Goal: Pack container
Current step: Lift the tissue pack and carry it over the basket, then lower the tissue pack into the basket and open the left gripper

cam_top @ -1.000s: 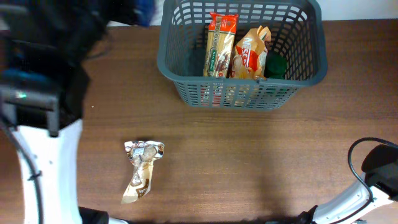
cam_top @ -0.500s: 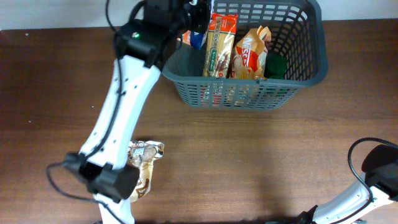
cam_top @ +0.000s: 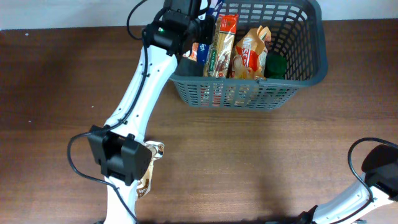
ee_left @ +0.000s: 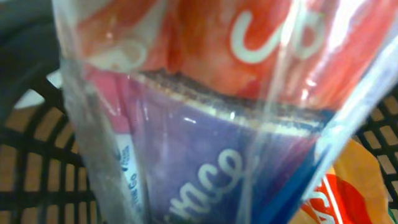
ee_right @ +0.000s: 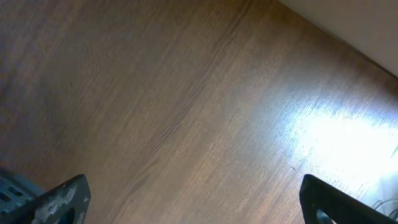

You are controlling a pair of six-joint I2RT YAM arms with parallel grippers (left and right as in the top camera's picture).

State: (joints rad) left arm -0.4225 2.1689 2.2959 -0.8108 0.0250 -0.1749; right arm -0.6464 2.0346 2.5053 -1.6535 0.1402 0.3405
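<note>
Brown wooden tabletop carries the container at its far edge, where the left gripper hangs over its left end pinching a red-and-purple packet, apparently to drop it beside the packets inside, while the right gripper rests spread wide over bare wood.

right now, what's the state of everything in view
left gripper: shut on clear-wrapped packet
clear-wrapped packet: held at left end of basket
basket: upright, partly packed
pasta pack: standing in basket
orange bag: in basket, beside pasta pack
silver packet: on table, partly under left arm
right gripper: open, empty
</note>
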